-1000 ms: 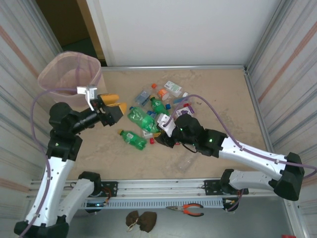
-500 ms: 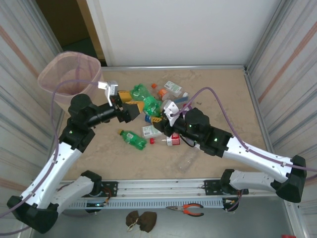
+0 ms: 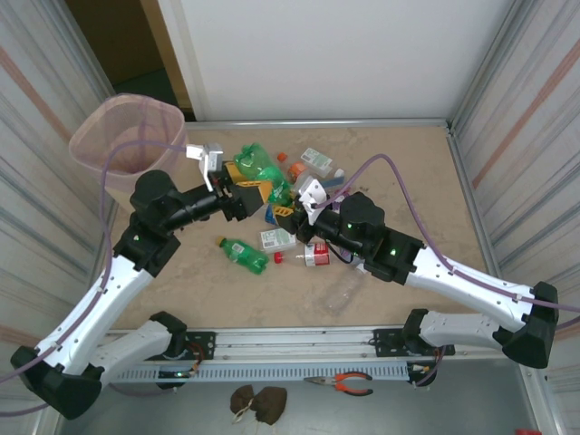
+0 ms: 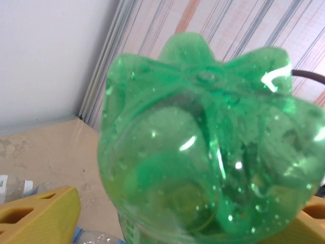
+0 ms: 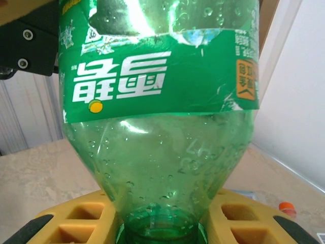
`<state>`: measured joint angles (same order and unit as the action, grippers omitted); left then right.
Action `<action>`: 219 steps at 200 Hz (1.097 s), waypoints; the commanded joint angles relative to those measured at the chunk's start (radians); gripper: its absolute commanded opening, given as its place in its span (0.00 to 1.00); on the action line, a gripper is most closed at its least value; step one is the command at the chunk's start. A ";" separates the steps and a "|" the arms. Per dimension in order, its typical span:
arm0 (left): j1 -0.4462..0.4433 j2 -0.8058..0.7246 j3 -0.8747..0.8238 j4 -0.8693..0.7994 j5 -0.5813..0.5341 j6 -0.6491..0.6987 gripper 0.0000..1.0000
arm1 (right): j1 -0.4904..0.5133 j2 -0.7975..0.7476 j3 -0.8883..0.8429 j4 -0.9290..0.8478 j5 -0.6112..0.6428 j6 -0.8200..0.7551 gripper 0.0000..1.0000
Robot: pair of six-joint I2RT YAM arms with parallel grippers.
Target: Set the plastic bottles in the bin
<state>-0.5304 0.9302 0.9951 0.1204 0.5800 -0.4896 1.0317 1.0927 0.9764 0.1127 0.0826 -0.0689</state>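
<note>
A green plastic bottle [image 3: 264, 172] with a green and white label hangs in the air over the pile, between the two arms. My right gripper [image 3: 288, 210] is shut on its neck [image 5: 160, 223]. The bottle's lobed base [image 4: 203, 137] points into my left gripper [image 3: 252, 188], whose yellow fingers [image 4: 40, 216] stand apart on either side, with a gap showing on the left. More bottles lie on the table: a green one [image 3: 243, 254], a red-labelled one [image 3: 314, 256], a clear one [image 3: 341, 294] and several behind. The pale-pink bin [image 3: 131, 145] stands at the far left.
Corrugated walls close in the table on the left and right, and a white panel stands at the back. The black body of the left gripper [image 5: 25, 46] shows just past the held bottle. Orange-handled pliers [image 3: 343, 383] lie below the front rail.
The left arm swung right, away from the bin, to the pile. The right gripper rose from the table with the green bottle and brought its base between the left fingers.
</note>
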 commanded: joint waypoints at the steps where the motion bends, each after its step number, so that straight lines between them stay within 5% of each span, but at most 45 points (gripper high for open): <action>1: -0.013 0.006 0.013 0.067 -0.020 -0.023 0.86 | -0.006 0.000 0.036 0.043 0.007 -0.026 0.27; 121: -0.054 0.033 0.023 0.073 -0.057 0.001 0.64 | -0.006 0.001 0.041 0.035 0.016 -0.026 0.29; 191: -0.033 0.028 0.106 -0.109 -0.164 0.082 0.58 | -0.005 -0.027 0.041 -0.006 0.049 -0.026 0.70; 219: 0.033 0.031 0.140 -0.167 -0.160 0.080 0.57 | -0.006 -0.073 0.027 -0.044 0.073 -0.024 0.75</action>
<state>-0.5457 0.9668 1.0824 0.0181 0.4480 -0.4412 1.0279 1.0782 0.9855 0.0963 0.1169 -0.0895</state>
